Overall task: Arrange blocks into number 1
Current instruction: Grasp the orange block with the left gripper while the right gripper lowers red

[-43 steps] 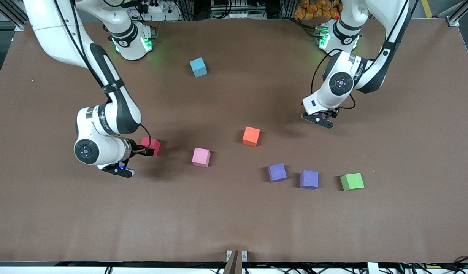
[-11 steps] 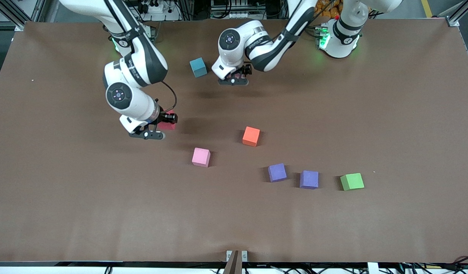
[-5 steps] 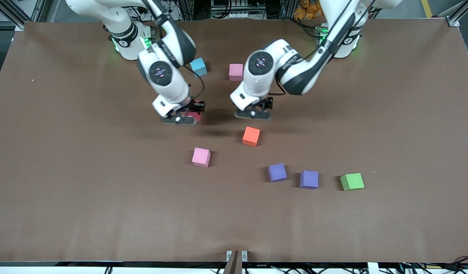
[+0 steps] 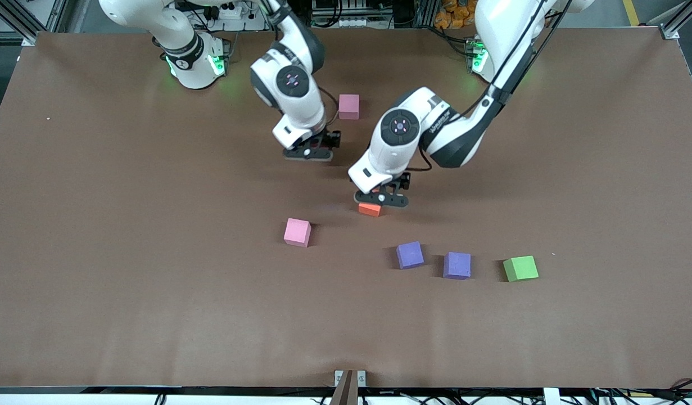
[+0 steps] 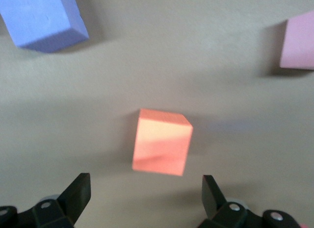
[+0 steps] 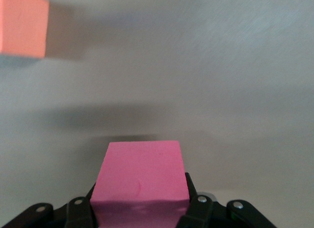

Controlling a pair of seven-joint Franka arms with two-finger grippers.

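Observation:
My right gripper (image 4: 313,151) is shut on the red block (image 6: 140,181), which looks magenta in the right wrist view. It hangs well over the table between a pink block (image 4: 349,106) and the orange block (image 4: 371,210). My left gripper (image 4: 380,197) hovers open right above the orange block (image 5: 162,148), a finger to either side and clear of it. A second pink block (image 4: 297,232) lies nearer the front camera. Two purple blocks (image 4: 410,255) (image 4: 457,265) sit side by side toward the left arm's end.
A green block (image 4: 520,268) lies beside the purple pair, toward the left arm's end. The blue block seen earlier is hidden by the right arm. Brown table (image 4: 154,292) stretches wide in front of the blocks.
The left gripper let go of a pink block near the robots and moved over the orange block. The right gripper carried the red block toward the table's middle.

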